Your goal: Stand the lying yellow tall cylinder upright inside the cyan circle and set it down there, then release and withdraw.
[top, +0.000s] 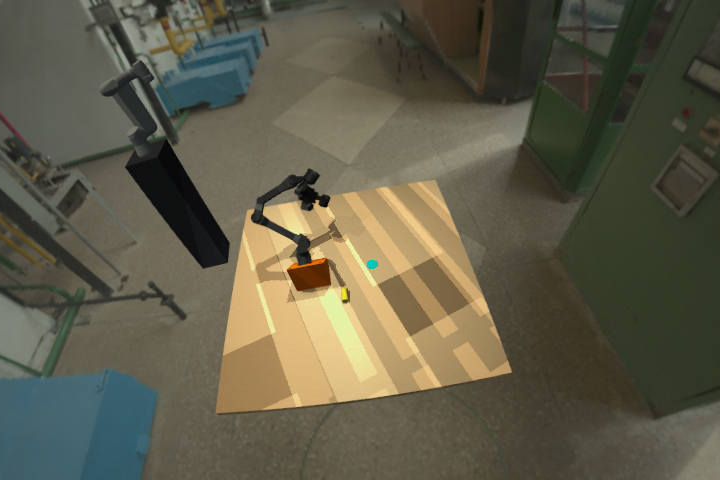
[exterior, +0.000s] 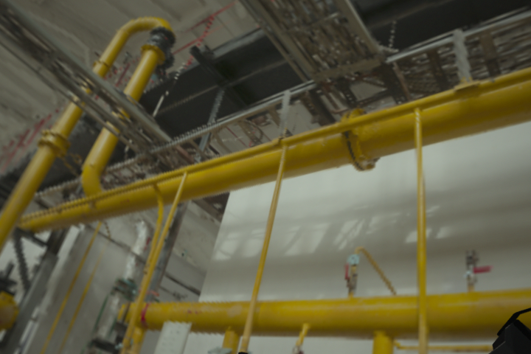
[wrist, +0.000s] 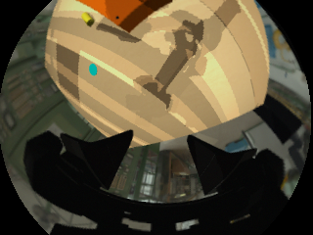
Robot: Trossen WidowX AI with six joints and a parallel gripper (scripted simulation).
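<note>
A small yellow cylinder (top: 345,295) (wrist: 87,19) lies on its side on the table, close to the orange block. A flat cyan circle (top: 371,264) (wrist: 93,70) is on the table, up and to the right of the cylinder in the top view; nothing stands on it. My gripper (top: 315,203) (wrist: 160,135) is open, with nothing between its fingers. It is held high above the table's far side, well away from both the cylinder and the circle. The exterior view shows neither cylinder nor circle.
An orange block (top: 310,275) (wrist: 129,11) stands at the arm's base, just left of the cylinder in the top view. A grey arm (top: 134,107) stands on a black pedestal (top: 174,198) beyond the table's left edge. The wooden table (top: 293,350) has striped light and shadow.
</note>
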